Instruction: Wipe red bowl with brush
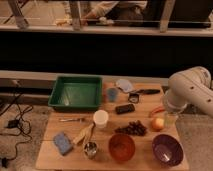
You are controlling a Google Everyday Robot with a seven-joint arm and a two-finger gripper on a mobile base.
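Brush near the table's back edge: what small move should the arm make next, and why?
Probably carry the gripper over to the handle of the brush. The gripper hangs open and empty at the right edge of the table, the brush lies untouched at the back, and the red bowl needs it.

- Dim, warm indoor light; the desk [47,159] is the brightest patch and seems lit from above.
- The far strip behind the railing is brighter and yellowish; the band under it is almost black.
- Shadows on the desk are soft and sit close under each thing.
- The white arm [192,90] at the right catches the light and looks washed out.
- The gripper [171,118], below the arm at the desk's right edge, is a pale, low-contrast shape.
- The red bowl [122,147] glows faintly; the purple bowl [167,149] is dark.
- The whole view is soft and grainy.
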